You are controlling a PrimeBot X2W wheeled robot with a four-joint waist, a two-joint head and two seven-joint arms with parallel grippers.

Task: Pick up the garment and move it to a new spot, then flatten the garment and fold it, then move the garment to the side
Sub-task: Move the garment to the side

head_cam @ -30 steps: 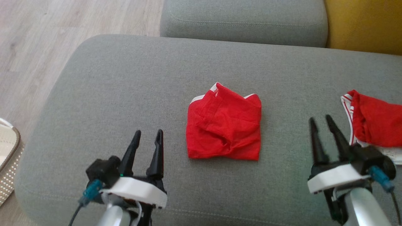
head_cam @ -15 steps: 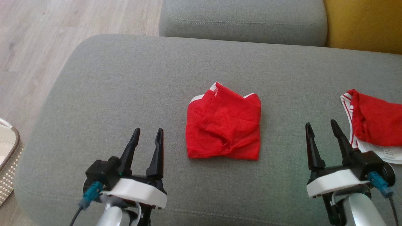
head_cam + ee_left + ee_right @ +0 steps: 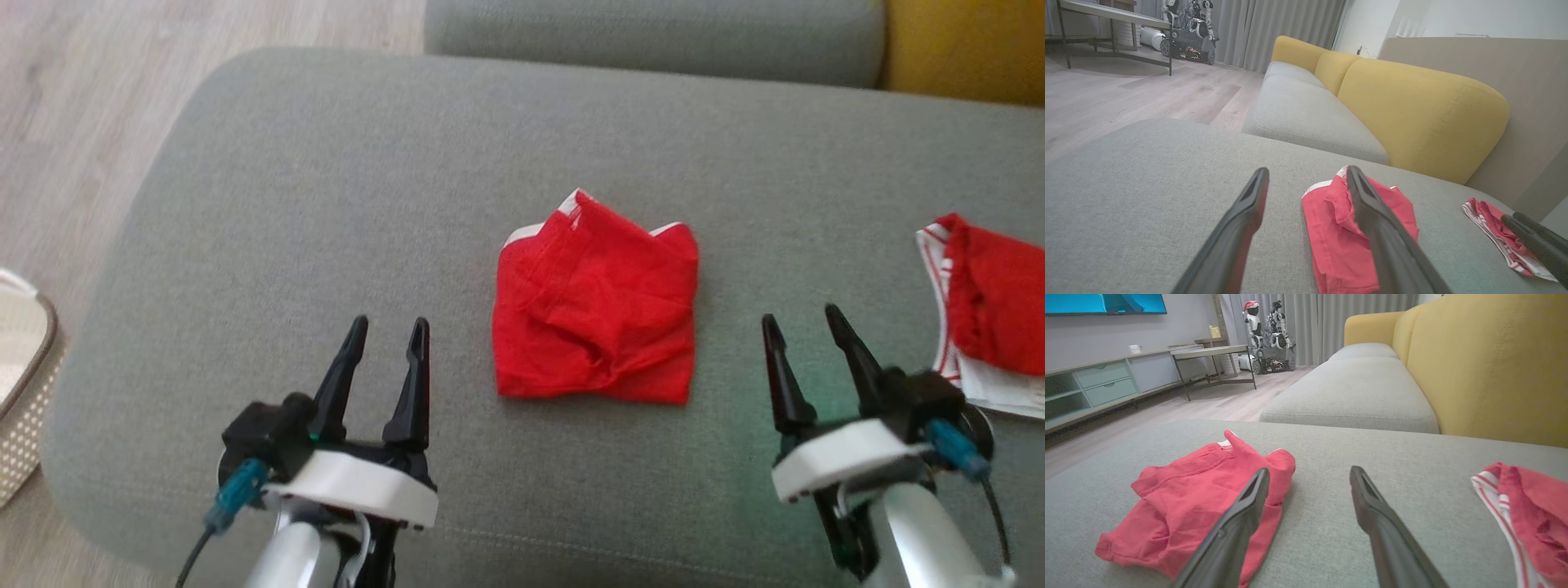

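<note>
A red garment [image 3: 596, 310] lies crumpled and roughly folded in the middle of the grey cushion [image 3: 326, 204]; it is also in the left wrist view [image 3: 1327, 232] and the right wrist view [image 3: 1188, 498]. My left gripper [image 3: 389, 327] [image 3: 1307, 171] stands open to its left, empty. My right gripper [image 3: 800, 317] [image 3: 1309, 471] stands open to its right, empty, touching nothing. A second red garment with white striped trim [image 3: 988, 318] [image 3: 1531, 502] [image 3: 1490, 220] lies at the cushion's right side, beyond the right gripper.
A woven basket [image 3: 20, 392] sits on the wooden floor [image 3: 82, 98] at the left. Another grey seat cushion [image 3: 653, 33] and the yellow sofa back [image 3: 963, 41] lie beyond. Bare cushion surrounds the middle garment.
My right gripper's fingers have spread wider, and it has drawn left, away from the striped garment. The head view has shifted a little. The left gripper and both garments stay put.
</note>
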